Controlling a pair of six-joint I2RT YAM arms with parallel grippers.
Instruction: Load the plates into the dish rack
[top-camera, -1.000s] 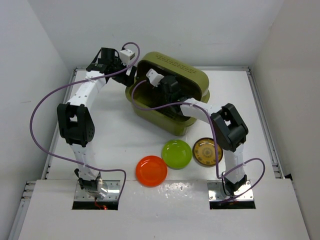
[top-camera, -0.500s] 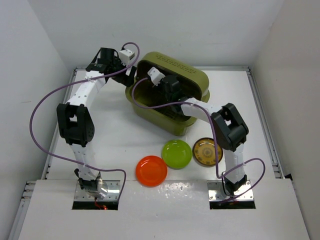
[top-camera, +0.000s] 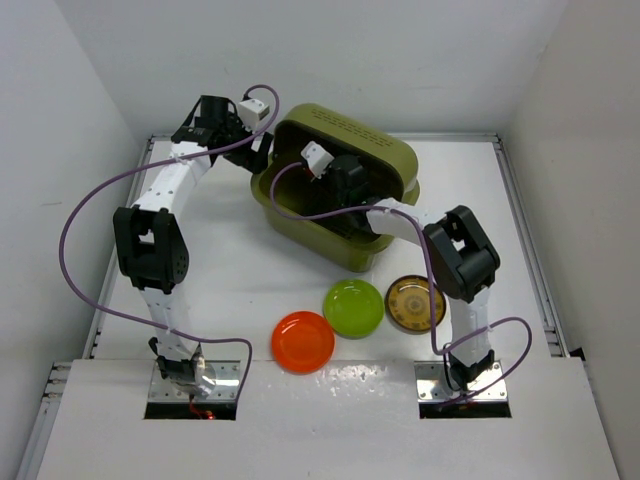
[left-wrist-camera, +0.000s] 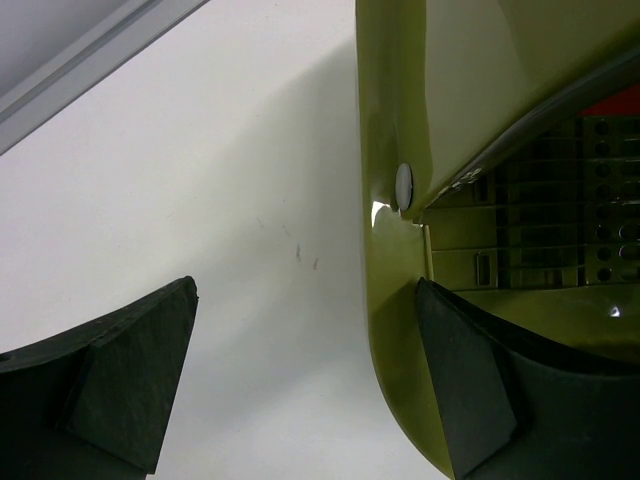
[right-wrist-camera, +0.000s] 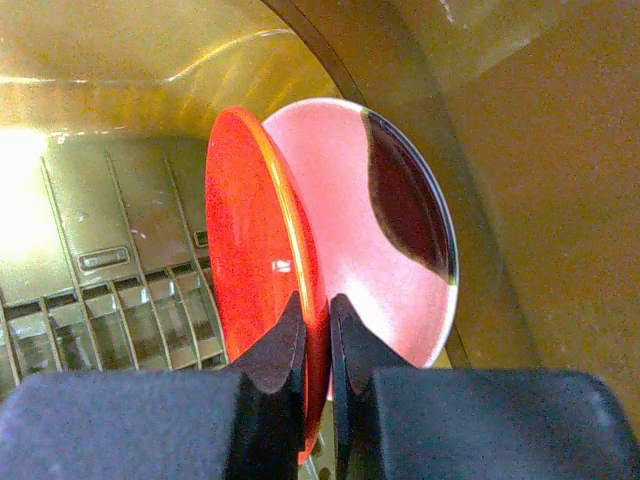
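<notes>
Red plate (right-wrist-camera: 255, 270) on edge inside the rack (top-camera: 385, 152), close to its curved wall, its rim pinched by the closed right end effector (right-wrist-camera: 315, 318); the right arm reaches in over the near rim. Left end effector (left-wrist-camera: 300, 390), jaws wide, straddles the rack's left wall. On the near bench (top-camera: 230, 280): second red plate (top-camera: 303, 341), green plate (top-camera: 353, 307), brown plate (top-camera: 415, 302).

A white table (top-camera: 240, 290) with grey metal rails (top-camera: 527, 240) along its side edges, enclosed by plain white walls (top-camera: 400, 60) on three sides.
</notes>
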